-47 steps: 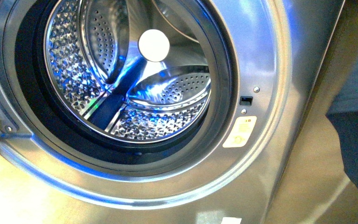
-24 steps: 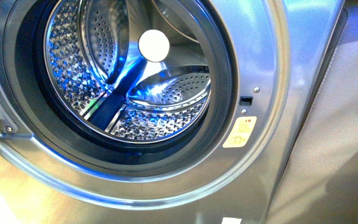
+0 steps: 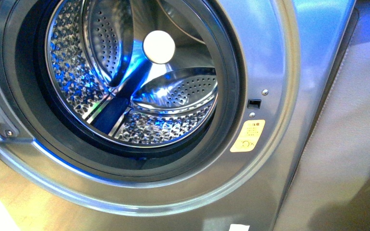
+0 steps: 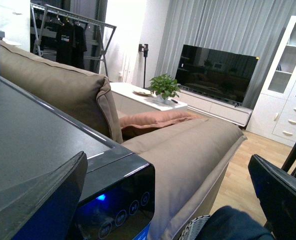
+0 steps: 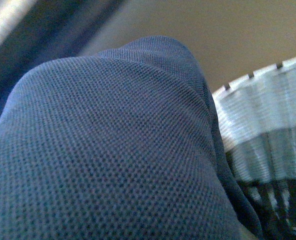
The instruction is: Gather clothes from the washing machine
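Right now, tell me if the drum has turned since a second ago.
No. The drum has not turned: its ribs sit where they were, judged against the yellow sticker.

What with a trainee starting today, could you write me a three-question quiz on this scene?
1. True or false: in the front view, the drum of the washing machine holds clothes.
2. In the right wrist view, what shows beside the blue garment? A. a striped basket B. a plate C. a shoe
3. In the left wrist view, what green thing stands on the low white table?

Key: 1. False, the drum is bare steel. 2. A. 3. A potted plant.
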You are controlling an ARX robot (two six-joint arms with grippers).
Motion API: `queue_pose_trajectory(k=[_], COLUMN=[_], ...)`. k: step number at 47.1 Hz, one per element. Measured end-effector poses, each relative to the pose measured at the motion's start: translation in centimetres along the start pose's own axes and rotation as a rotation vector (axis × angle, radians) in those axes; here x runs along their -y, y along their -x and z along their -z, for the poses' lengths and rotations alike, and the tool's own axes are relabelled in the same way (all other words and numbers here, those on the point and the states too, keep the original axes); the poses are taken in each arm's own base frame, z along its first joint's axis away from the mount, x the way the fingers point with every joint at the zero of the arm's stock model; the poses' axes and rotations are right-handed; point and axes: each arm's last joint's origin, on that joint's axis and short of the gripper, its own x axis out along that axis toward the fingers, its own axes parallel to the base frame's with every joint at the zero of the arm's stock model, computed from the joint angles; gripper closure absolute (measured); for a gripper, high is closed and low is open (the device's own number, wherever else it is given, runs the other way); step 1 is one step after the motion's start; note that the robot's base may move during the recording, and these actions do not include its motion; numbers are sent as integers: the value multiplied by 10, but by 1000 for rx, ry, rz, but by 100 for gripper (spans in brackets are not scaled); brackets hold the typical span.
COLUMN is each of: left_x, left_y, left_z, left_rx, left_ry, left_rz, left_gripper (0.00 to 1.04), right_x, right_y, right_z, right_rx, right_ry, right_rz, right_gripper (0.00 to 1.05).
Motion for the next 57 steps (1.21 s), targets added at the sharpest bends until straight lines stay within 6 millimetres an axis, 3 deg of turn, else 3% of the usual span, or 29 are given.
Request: queue_pose_trajectory(k=[7, 17, 25, 28, 39, 47, 57], left_x=[0, 0, 0, 0, 0, 0, 0], left_y=[0, 0, 0, 0, 0, 0, 0], left_z=[0, 0, 0, 0, 0, 0, 0], left_rx=[0, 1, 1, 1, 1, 1, 1], left_ry=[0, 0, 0, 0, 0, 0, 0], left_rz=[0, -1, -1, -1, -1, -1, -1], left_gripper=[7, 7, 7, 7, 7, 7, 7], right_x=[41, 82, 95, 95, 66, 32, -59], right_y=[-22, -50, -56, -56, -48, -35, 6], right_z=[57, 115, 135, 135, 110, 93, 73], right_rx=[-122, -321, -413, -422, -376, -320, -41], right_ry=[2, -50, -101, -109, -124, -122, 100], right_rz=[130, 258, 295, 294, 228, 144, -125], right_gripper=[97, 97, 71, 55, 6, 8, 8])
